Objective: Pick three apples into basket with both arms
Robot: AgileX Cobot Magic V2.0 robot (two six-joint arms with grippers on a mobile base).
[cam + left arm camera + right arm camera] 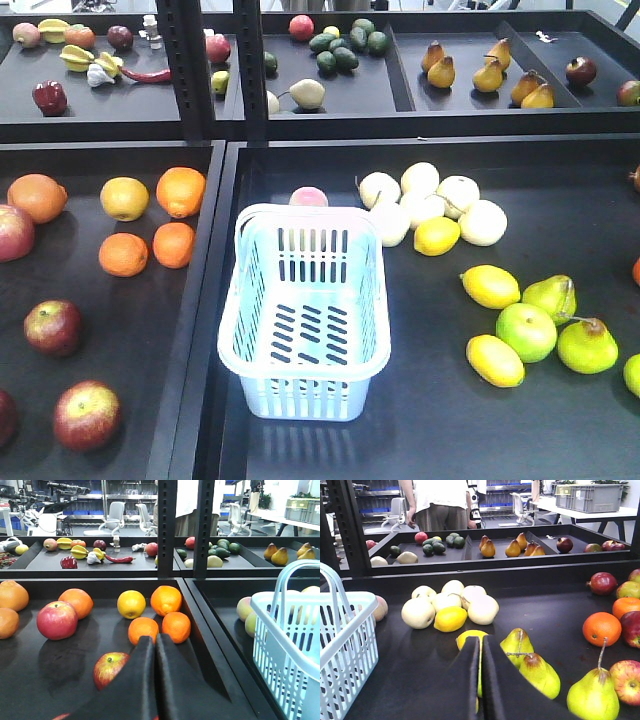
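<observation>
I see the left gripper pressed together, the right gripper the same. Apples lie on the dark tray left of the basket, apart from it.

Oranges cluster at the middle left of the front view. Right of centre, pale round fruits crowd a lemon; at lower right a green apple sits left of two green pears.
</observation>
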